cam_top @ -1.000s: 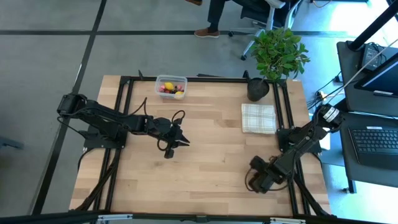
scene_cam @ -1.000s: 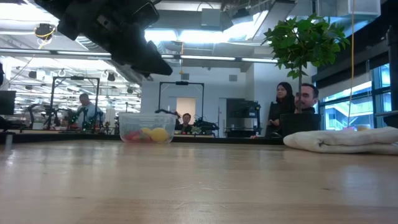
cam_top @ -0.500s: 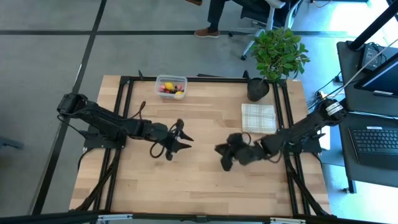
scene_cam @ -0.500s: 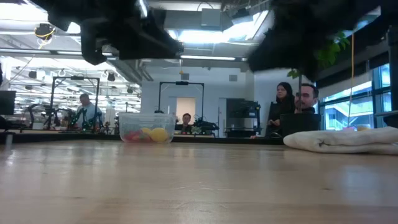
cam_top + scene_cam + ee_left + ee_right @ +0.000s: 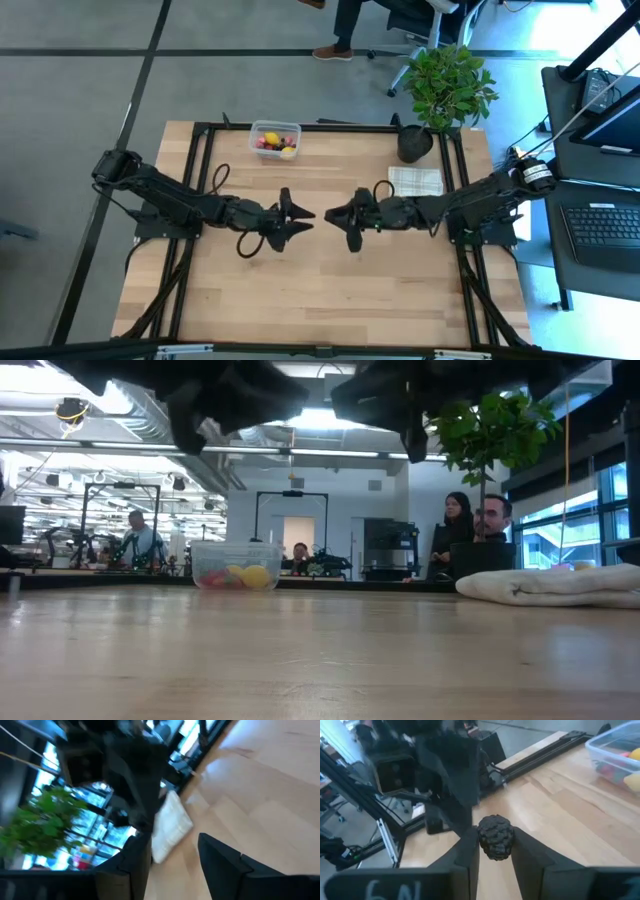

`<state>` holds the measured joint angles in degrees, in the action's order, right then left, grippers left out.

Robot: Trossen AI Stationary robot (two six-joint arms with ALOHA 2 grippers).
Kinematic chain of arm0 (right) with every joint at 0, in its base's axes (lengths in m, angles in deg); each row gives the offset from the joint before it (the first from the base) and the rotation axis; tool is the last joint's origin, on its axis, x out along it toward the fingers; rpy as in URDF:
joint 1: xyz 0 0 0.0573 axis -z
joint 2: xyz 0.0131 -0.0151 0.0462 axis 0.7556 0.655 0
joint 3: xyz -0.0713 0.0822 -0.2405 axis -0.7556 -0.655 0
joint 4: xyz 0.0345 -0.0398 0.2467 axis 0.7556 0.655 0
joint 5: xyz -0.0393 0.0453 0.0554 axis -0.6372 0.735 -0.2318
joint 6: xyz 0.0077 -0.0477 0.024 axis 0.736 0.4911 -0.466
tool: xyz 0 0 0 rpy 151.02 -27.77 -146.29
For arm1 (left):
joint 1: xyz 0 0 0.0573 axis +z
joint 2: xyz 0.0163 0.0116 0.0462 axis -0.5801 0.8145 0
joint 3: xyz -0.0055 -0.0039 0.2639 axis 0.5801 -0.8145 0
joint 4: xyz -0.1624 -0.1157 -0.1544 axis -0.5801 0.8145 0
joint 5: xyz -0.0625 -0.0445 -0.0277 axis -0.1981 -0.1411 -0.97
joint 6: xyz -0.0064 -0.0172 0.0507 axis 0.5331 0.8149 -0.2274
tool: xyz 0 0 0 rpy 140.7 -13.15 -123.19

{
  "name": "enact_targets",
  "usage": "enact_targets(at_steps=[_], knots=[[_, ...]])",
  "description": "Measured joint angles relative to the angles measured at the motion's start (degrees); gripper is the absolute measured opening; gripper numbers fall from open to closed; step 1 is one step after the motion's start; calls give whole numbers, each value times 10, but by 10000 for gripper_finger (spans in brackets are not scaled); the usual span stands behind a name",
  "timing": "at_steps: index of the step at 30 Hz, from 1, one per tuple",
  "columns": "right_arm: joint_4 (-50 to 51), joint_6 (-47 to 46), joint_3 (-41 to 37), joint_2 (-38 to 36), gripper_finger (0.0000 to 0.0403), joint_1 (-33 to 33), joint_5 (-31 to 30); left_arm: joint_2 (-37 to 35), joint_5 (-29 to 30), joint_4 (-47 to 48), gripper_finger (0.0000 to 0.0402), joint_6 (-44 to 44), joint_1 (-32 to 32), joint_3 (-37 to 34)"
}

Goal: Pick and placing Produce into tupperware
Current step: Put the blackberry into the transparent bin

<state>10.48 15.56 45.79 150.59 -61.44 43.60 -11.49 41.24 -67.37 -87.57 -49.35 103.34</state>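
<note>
The tupperware point(image 5: 275, 139), a clear tub with yellow, red and pink produce inside, stands by the table's far edge; it also shows in the low view point(image 5: 237, 565) and the right wrist view point(image 5: 620, 755). My right gripper point(image 5: 495, 839) hovers over the table's middle point(image 5: 345, 213), shut on a dark bumpy berry point(image 5: 495, 834). My left gripper point(image 5: 298, 213) faces it from the left at a short gap. In its own wrist view the left gripper point(image 5: 172, 845) is open and holds nothing. My right gripper pinches the dark berry point(image 5: 495, 845) between its two fingers point(image 5: 467, 855), one on each side of it. The fingers come level from the table's right, pointing left. The berry is lifted clear of the table.
A white checked cloth point(image 5: 415, 180) lies on the table's right side, partly under the right arm. A black plant pot point(image 5: 415, 143) stands at the far right corner. Bare wood stretches along the near half of the table point(image 5: 320, 290). People stand in the room beyond the far edge.
My right arm has swung fast from the table's near right corner up and leftward to the middle, ending opposite the left gripper. My left gripper has moved a little to the right and turned level toward the right arm. The tub and the cloth have stayed put.
</note>
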Motion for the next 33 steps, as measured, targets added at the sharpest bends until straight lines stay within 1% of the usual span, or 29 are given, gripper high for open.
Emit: enact_targets(at_steps=[4, 8, 10, 13, 17, 21, 30, 33], knots=[[-3, -1, 0, 4, 93, 14, 29, 0, -1, -40, 161, -28, 2, 0], [-15, 7, 0, 5, 93, 14, 30, 0, -3, -54, 164, -28, 16, 0], [-15, 9, 0, 5, 93, 14, 31, 0, -16, -52, 164, -28, 25, 0], [-20, 9, 0, 5, 93, 15, 44, 0, -53, -55, 162, -28, 37, 0], [-20, 17, 0, 5, 93, 16, 44, 0, -60, -65, 160, -27, 44, 0], [-23, 23, 0, 5, 93, 16, 44, 4, -86, -68, 159, -27, 47, 0], [-24, 25, 0, 5, 96, 16, 44, 51, -86, -143, 159, -39, 47, 0], [-24, 25, 0, 5, 94, 16, 44, 66, -78, -144, 159, -40, 49, 9]])
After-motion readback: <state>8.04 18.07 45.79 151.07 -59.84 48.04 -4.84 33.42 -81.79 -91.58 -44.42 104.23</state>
